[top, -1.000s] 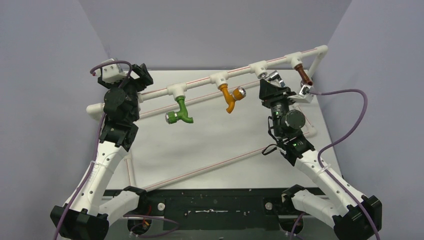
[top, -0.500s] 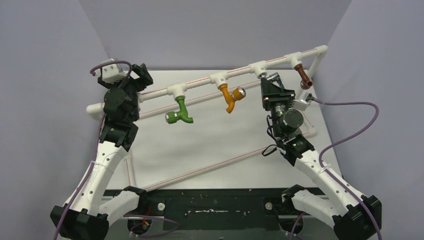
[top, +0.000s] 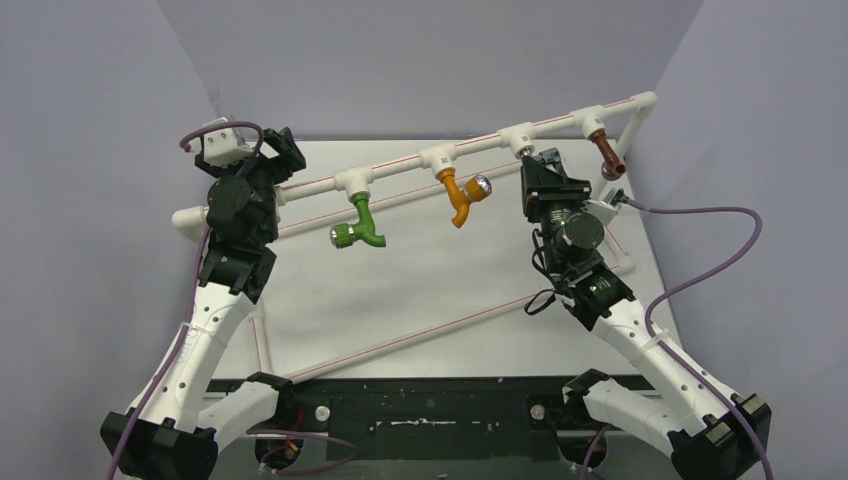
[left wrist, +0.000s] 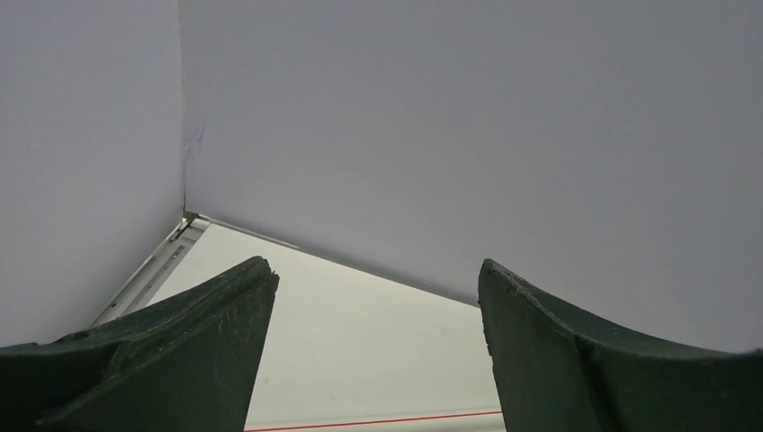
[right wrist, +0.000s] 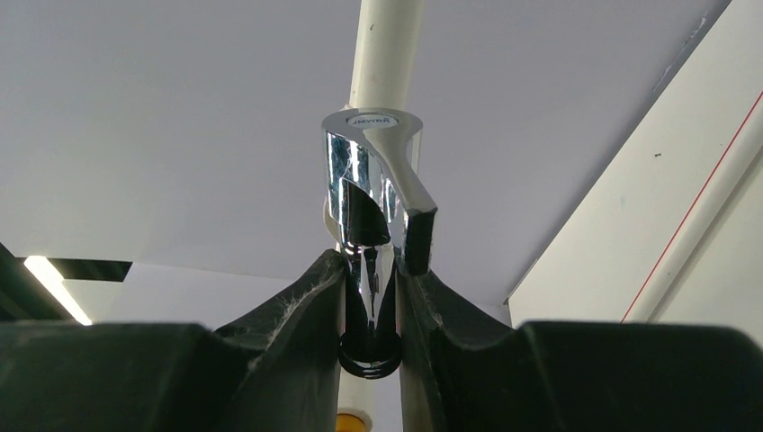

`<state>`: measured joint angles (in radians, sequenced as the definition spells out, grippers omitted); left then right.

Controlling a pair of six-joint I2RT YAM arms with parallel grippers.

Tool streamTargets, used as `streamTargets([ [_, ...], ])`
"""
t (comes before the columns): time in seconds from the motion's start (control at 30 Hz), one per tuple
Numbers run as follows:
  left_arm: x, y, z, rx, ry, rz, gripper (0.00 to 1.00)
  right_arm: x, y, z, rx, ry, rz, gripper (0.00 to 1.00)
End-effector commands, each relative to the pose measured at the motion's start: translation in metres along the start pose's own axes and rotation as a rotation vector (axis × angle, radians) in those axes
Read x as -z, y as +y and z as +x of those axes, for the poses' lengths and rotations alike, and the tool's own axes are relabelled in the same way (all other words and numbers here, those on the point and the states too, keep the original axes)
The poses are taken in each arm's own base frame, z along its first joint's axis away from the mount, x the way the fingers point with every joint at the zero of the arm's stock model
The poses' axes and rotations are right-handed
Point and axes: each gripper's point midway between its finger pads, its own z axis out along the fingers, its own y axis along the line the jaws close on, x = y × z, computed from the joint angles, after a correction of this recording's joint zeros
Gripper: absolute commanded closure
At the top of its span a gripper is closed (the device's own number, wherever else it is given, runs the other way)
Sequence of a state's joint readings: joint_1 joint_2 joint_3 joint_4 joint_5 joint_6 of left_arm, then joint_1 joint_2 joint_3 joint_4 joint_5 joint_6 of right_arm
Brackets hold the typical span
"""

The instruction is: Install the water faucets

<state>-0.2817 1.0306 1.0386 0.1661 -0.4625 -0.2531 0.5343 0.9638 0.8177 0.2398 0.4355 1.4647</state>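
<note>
Rods, thin and white with red stripes, lie across the near half of the white table. Farther back on the left, my left gripper hangs by the left end of the raised white pipe. Its wrist view shows the two dark fingers spread wide with nothing between them, only table and grey wall beyond.

On the right, my right gripper reaches up and away toward the third tee fitting from the left. Its wrist camera shows the jaws clamped on the body of the chrome faucet, whose shiny capped top shows just past the fingertips, with the white pipe running straight behind it. From overhead I can make out only a sliver of chrome at that tee, just beyond the fingers. Whether the faucet is seated in the fitting I cannot tell.

Along the same pipe, the green faucet hangs from the leftmost tee and the orange faucet from the next, both left of the right gripper and apart from it. The brown faucet hangs from the far-right tee, just right of the gripper.
</note>
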Motion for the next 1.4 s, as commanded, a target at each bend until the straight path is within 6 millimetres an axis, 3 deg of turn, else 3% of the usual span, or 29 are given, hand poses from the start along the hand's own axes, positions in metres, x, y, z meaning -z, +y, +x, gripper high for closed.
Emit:
streamTargets([
  [0.0, 0.036, 0.032, 0.127, -0.19, 0.422, -0.044, 0.2, 0.013, 0.042, -0.002, -0.07, 0.02, -0.086, 0.85],
  [0.1, 0.036, 0.032, 0.127, -0.189, 0.421, -0.044, 0.2, 0.015, 0.04, -0.001, -0.058, 0.025, -0.079, 0.73],
  [0.23, 0.036, 0.032, 0.127, -0.189, 0.422, -0.044, 0.2, 0.019, 0.04, -0.003, -0.021, 0.031, -0.077, 0.47],
  [0.37, 0.036, 0.032, 0.127, -0.189, 0.42, -0.044, 0.2, 0.026, 0.039, -0.01, 0.05, 0.025, -0.06, 0.35],
  [0.83, 0.035, 0.031, 0.13, -0.19, 0.427, -0.041, 0.2, 0.064, 0.034, -0.06, 0.465, -0.053, 0.025, 0.29],
  [1.03, 0.035, 0.031, 0.13, -0.19, 0.426, -0.04, 0.2, 0.071, 0.045, -0.073, 0.817, -0.065, -0.033, 0.29],
  [1.2, 0.035, 0.031, 0.131, -0.189, 0.428, -0.039, 0.2, 0.079, 0.07, -0.074, 1.157, -0.044, -0.177, 0.29],
  [1.37, 0.036, 0.031, 0.131, -0.188, 0.427, -0.04, 0.2, 0.08, 0.078, -0.078, 1.539, -0.031, -0.249, 0.29],
])
